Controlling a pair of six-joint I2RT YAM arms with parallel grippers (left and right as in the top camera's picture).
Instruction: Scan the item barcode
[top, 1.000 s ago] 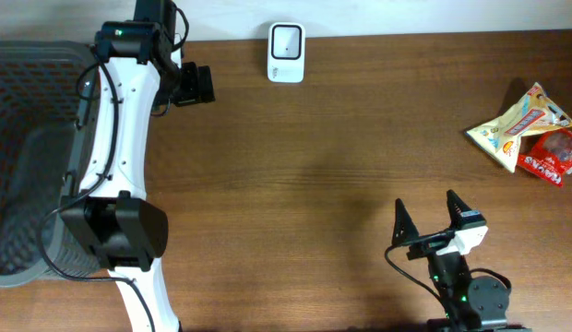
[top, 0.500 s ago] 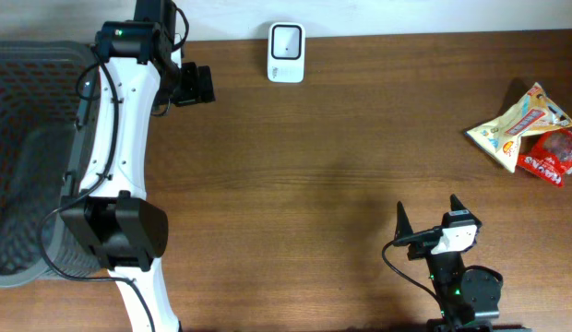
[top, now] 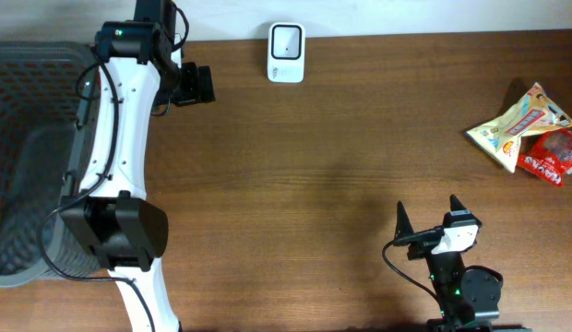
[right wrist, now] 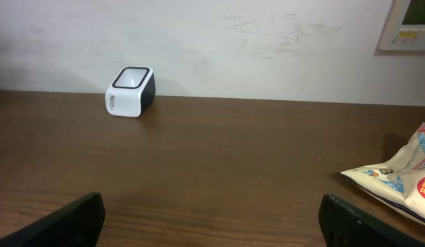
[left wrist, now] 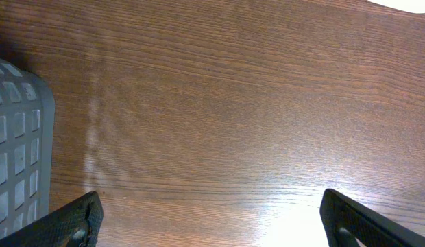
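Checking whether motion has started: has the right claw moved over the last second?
Yes, slightly. In the overhead view, the right claw drew back a little, away from the scanner, then held still.

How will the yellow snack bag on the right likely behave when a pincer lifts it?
The yellow snack bag looks like a puffy, crinkled film pouch, so it is probably light and will likely dent and flop in a grip. Its glossy surface may be slippery. It lies against the red packet, so lifting it could nudge that one.
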